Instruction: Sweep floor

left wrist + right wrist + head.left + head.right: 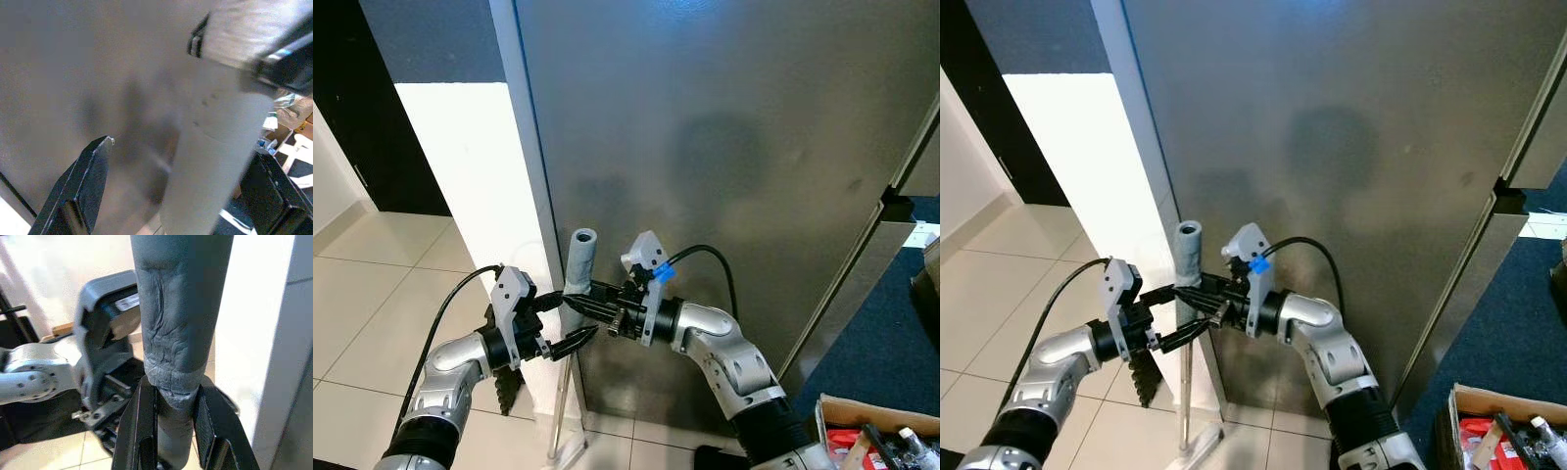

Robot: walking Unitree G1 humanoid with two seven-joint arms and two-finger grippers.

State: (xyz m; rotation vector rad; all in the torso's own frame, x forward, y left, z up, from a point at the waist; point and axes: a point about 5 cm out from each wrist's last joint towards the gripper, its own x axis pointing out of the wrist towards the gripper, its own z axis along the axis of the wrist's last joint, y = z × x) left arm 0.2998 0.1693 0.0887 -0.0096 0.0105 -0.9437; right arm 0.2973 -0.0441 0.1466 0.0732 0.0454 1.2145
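Beside the grey door (724, 147), the right gripper (590, 305) clamps the broom handle (578, 264), while the left gripper (566, 321) stands spread around it.

The broom's (566, 411) foot rests on the tiled floor (372, 294).

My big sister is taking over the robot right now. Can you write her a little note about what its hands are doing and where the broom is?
Right pincer: shut on the broom handle, on its grey padded grip.
Left pincer: open, fingers on either side of the same handle, slightly lower, not gripping yet.
Broom: standing upright against the grey door, its foot on the tiled floor.
Done: broom held by one pincer.
Left: close the left pincer, pull the broom away from the door, then sweep.
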